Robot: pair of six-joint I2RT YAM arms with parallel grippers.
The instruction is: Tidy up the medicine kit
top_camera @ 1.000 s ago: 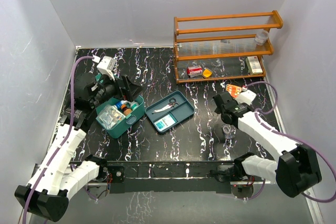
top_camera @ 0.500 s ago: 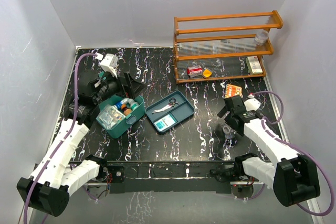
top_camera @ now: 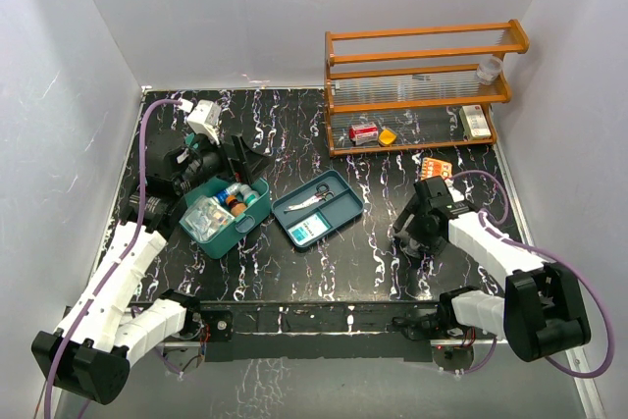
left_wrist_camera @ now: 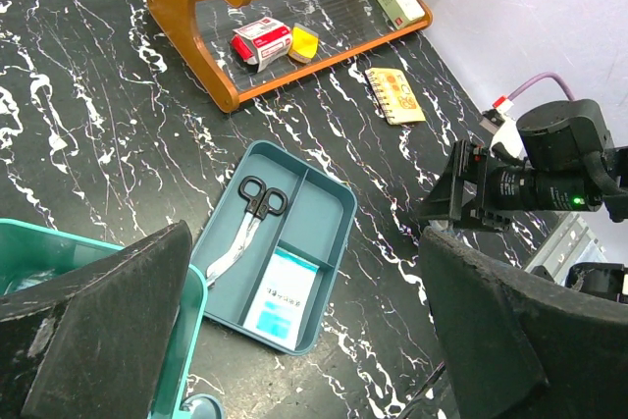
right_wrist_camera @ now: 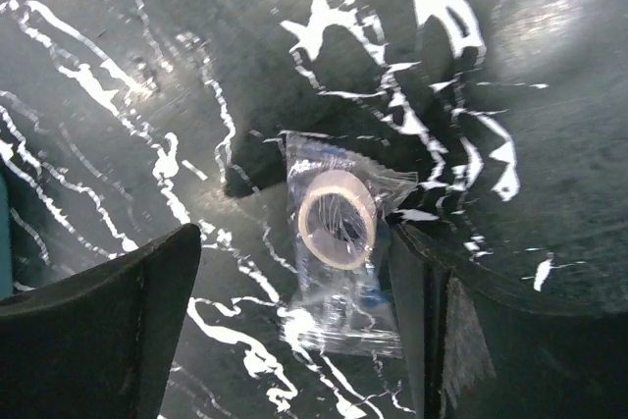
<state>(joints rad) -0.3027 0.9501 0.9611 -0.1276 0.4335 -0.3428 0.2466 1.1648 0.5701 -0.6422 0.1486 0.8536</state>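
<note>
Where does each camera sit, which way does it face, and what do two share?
Top external: above and behind the bases, looking down on the black table; left arm and right arm show.
Left wrist: faces across the table at the dark teal divided tray and orange wooden rack; own fingers frame it.
Right wrist: points down at a clear-wrapped tape roll between its fingers.
Shared: the tray, in top and left wrist.

A robotics lab cell is suggested by white walls around a black marbled tabletop, with a left arm and right arm bolted at its edge.
</note>
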